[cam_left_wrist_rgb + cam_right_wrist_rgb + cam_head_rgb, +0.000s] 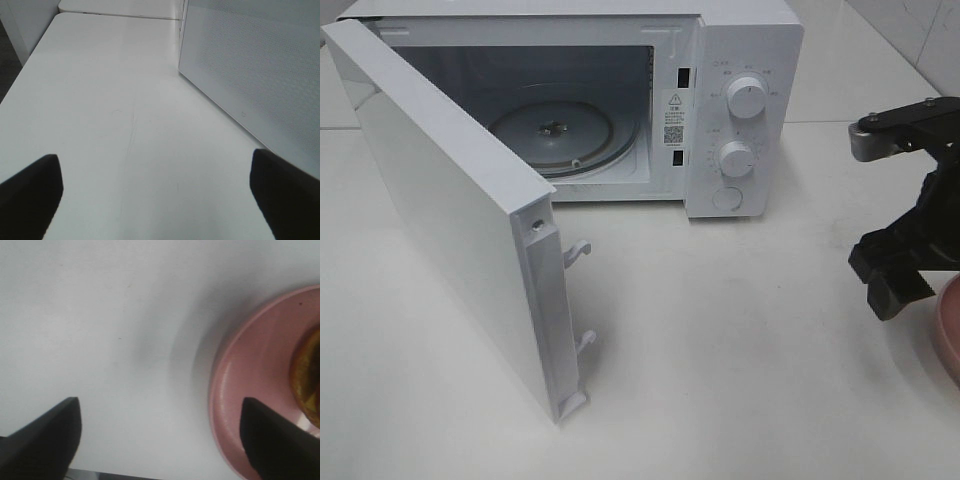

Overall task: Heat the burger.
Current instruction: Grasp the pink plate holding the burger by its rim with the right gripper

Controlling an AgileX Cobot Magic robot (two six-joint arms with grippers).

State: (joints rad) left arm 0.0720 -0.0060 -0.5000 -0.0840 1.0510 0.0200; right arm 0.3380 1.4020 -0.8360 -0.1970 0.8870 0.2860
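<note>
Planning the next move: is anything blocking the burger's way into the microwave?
Nothing visible does. The burger sits on the pink plate; the microwave door stands open and its turntable holds nothing.

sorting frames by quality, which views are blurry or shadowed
Exterior high: microwave sharp, evenly lit. Right wrist: soft focus, the pink plate and burger blurred, a grey shadow on the table beside the plate. Left wrist: dark fingertips blurred, table fairly clear.
</note>
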